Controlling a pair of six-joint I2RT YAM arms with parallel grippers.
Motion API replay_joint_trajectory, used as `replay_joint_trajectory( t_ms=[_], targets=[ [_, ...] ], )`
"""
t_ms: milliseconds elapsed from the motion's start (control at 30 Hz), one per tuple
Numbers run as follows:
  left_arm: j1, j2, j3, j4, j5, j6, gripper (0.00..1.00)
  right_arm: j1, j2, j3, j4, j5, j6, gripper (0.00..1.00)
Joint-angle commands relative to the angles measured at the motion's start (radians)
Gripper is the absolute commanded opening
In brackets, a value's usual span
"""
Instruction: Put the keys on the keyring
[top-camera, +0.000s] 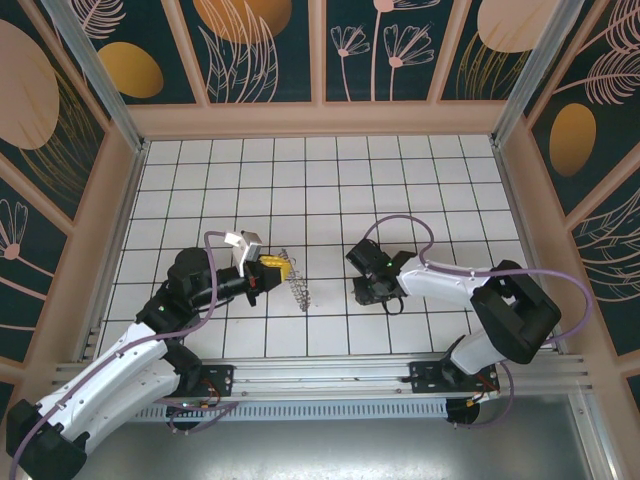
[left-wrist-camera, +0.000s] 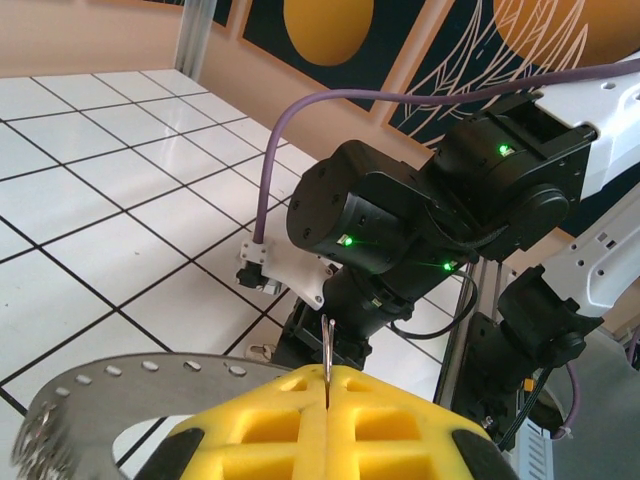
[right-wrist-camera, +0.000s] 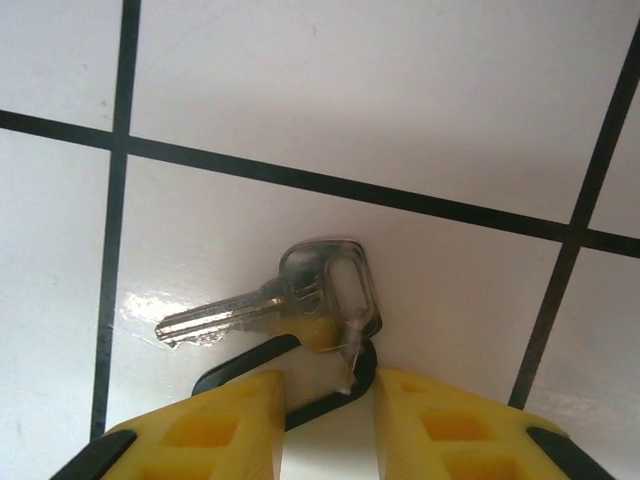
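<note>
key (right-wrist-camera: 262, 305) silver | keyring (left-wrist-camera: 327, 345) silver | table (top-camera: 400, 190) white, black grid | right end effector (right-wrist-camera: 328, 388) yellow, black-edged

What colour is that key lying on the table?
The key is silver, clearest in the right wrist view.

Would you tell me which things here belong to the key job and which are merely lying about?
Job: silver metal keyring with perforated band, clamped in the left gripper; silver metal key, flat on a tile between the open yellow fingers of the right gripper.
Lying about: white tiled table; purple cable.
</note>
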Motion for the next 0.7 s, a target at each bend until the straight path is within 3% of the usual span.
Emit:
replay_joint_trajectory(
  t_ms=[0,300,533,667],
  targets=[
    [-0.005,-0.005,-0.001,0.059,0.016,-0.014,0.00,0.018,-0.012,-0.018,0.129,-0.048,0.011,0.29],
    [-0.005,-0.003,0.001,0.041,0.005,-0.013,0.00,0.061,0.012,0.010,0.170,-0.082,0.037,0.31],
    [-0.004,0.005,0.003,0.033,-0.001,-0.012,0.00,0.063,-0.059,0.037,0.084,-0.034,0.030,0.43],
    [-0.005,0.012,0.006,0.022,-0.001,-0.011,0.00,0.053,-0.055,0.069,0.025,0.003,-0.007,0.45]
  ],
)
